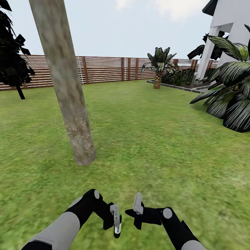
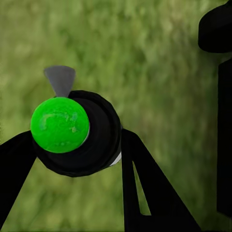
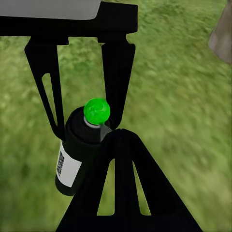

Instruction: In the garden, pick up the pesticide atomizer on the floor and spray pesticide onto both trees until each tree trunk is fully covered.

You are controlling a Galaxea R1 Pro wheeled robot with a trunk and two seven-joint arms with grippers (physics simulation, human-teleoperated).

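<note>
One pale tree trunk [image 1: 66, 86] ahead-left on grass lawn [image 1: 146, 139], whitish pesticide specks [image 1: 78, 133] low on it; slat fence [image 1: 104, 69] behind. Left pincer [image 1: 116, 222] grips atomizer [image 2: 77, 133], green cap. Right wrist: white label [image 3: 67, 166] unreadable; right pincer [image 1: 138, 205] state unclear.

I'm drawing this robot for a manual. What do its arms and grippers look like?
Both arms have light grey rounded shells with black sections toward the wrists and round grey caps at the joints. The left gripper and right gripper sit on black wrist blocks; their fingers look black from the head camera, and show long triangular cut-outs from the wrist cameras. No cables or markings show.
</note>
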